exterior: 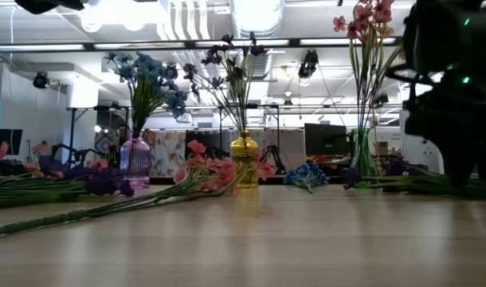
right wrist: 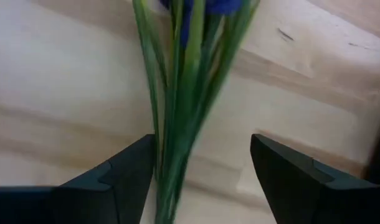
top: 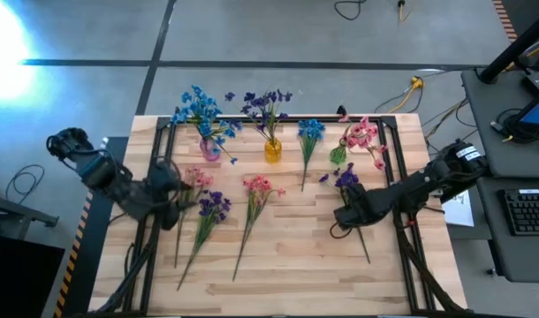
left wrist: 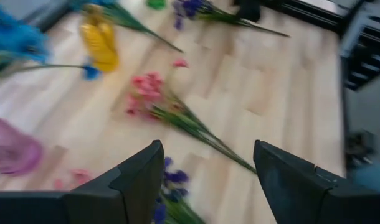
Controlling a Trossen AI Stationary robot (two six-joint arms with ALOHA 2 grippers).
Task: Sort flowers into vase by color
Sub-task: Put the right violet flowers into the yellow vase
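While the right gripper (top: pixel 347 215) is hanging released around the purple sprig (top: pixel 346 179) at the frame's right, presumably readying a stem grasp, the left gripper (top: pixel 168 205) is moving part-open high above the table near the left-hand flowers (top: pixel 208 210).

We are in an open-plan robotics lab. A wooden bench (top: pixel 287 256) stands on a grey concrete floor (top: pixel 252 31) marked with dark tape lines, loose cables (top: pixel 411 88) trailing across it. Beside it a desk carries a keyboard (top: pixel 526 212). Across the bench we see computer monitors (exterior: pixel 327 139), partitions, strip lights (exterior: pixel 203 41) and exposed ceiling ducts (exterior: pixel 257 12).
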